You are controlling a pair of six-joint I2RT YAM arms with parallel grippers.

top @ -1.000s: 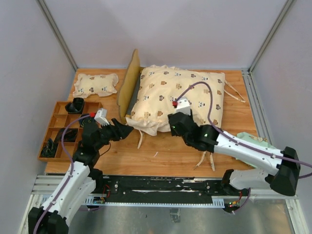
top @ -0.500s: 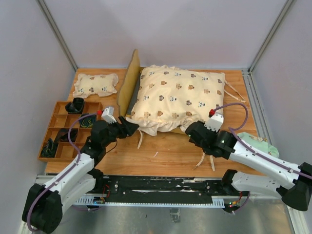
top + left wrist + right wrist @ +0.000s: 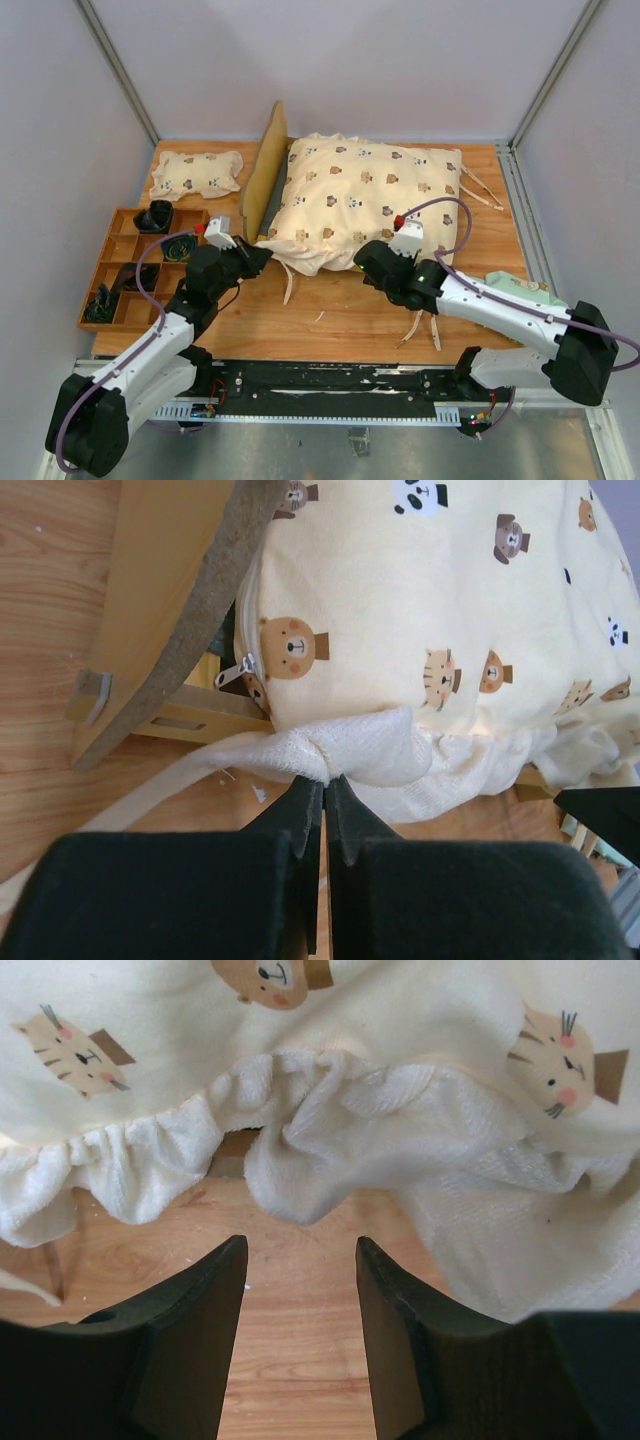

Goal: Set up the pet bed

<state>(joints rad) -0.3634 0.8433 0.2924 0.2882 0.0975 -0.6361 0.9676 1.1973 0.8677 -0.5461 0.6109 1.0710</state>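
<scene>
Top: my right gripper (image 3: pixel 364 262) swung back from 4 o'clock to quilt (image 3: pixel 370 195) hem; pet bed (image 3: pixel 262 175) beneath, 12 o'clock.
Left wrist: my left gripper (image 3: pixel 322 785) pinches quilt ruffle.
Right wrist: jaws apart, hem at 12; regrasp likely.

**Items on light-wood tabletop (image 3: pixel 340 312)**

Cream animal-print ruffled quilt (image 3: pixel 365 205): large, puffed, centre. Small matching ruffled pillow (image 3: pixel 196 173): far left corner. Wooden compartment tray (image 3: pixel 101 265): left edge, holding small black objects (image 3: pixel 155 216), unidentifiable. Pale green cloth (image 3: pixel 515 287): near right, partly hidden.
</scene>
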